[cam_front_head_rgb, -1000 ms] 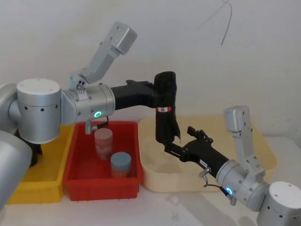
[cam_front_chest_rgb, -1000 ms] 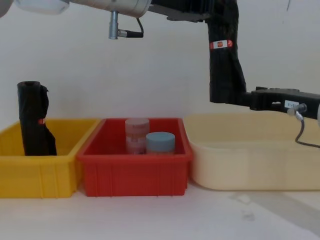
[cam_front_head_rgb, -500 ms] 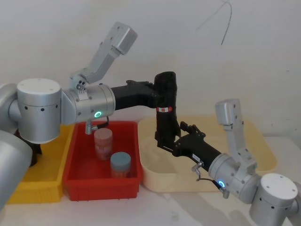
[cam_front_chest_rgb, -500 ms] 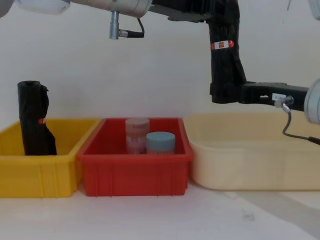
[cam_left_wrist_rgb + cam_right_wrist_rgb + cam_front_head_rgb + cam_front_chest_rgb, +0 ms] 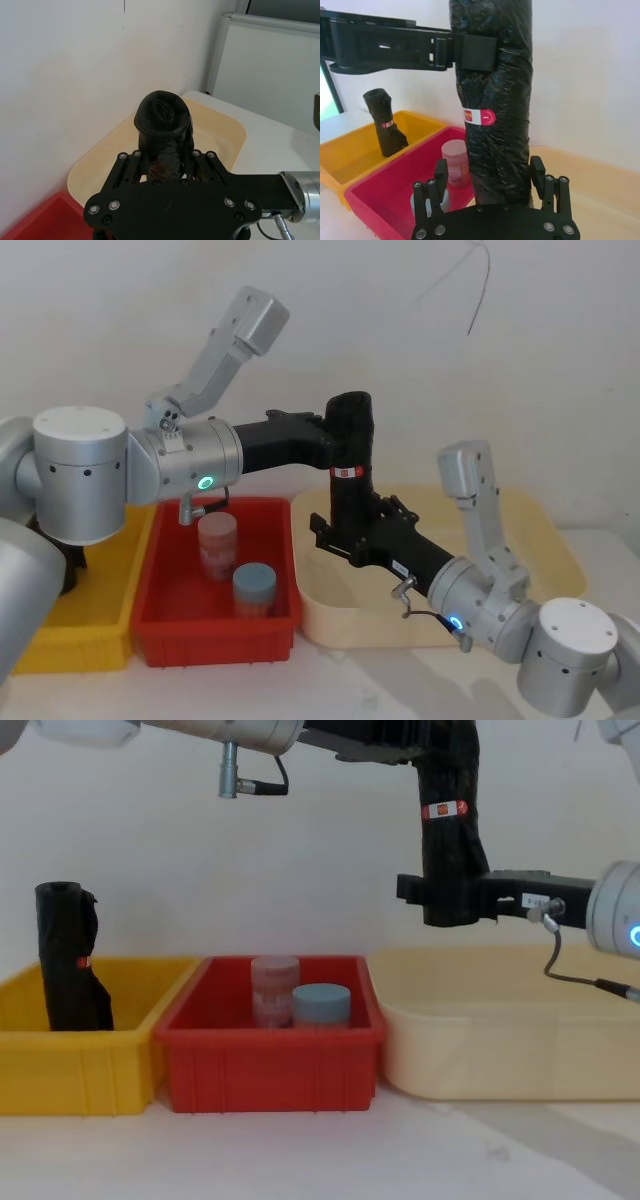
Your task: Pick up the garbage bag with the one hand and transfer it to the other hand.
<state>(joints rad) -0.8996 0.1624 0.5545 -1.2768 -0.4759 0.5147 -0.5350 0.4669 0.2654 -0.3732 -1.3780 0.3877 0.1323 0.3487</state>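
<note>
The garbage bag [image 5: 350, 455], a black roll with a red-and-white label band, hangs upright in the air over the left part of the cream tub. My left gripper [image 5: 346, 443], on the arm with the green ring light, is shut on its upper part [image 5: 162, 120]. My right gripper [image 5: 345, 540], on the arm with the blue light, is open around the bag's lower part. In the right wrist view its fingers [image 5: 441, 175] flank the bag [image 5: 495, 100] with a gap on one side. The chest view has the right gripper [image 5: 445, 900] below the label [image 5: 445, 809].
Below stand a yellow bin [image 5: 80, 1070] holding another black roll [image 5: 68, 960], a red bin [image 5: 270, 1070] with a pinkish jar [image 5: 219, 545] and a blue-lidded jar [image 5: 255, 590], and a cream tub [image 5: 500, 1060]. A white wall is close behind.
My right gripper has moved left toward the bag and its fingers now stand on either side of the bag's lower end. The left arm and the bag have stayed put.
</note>
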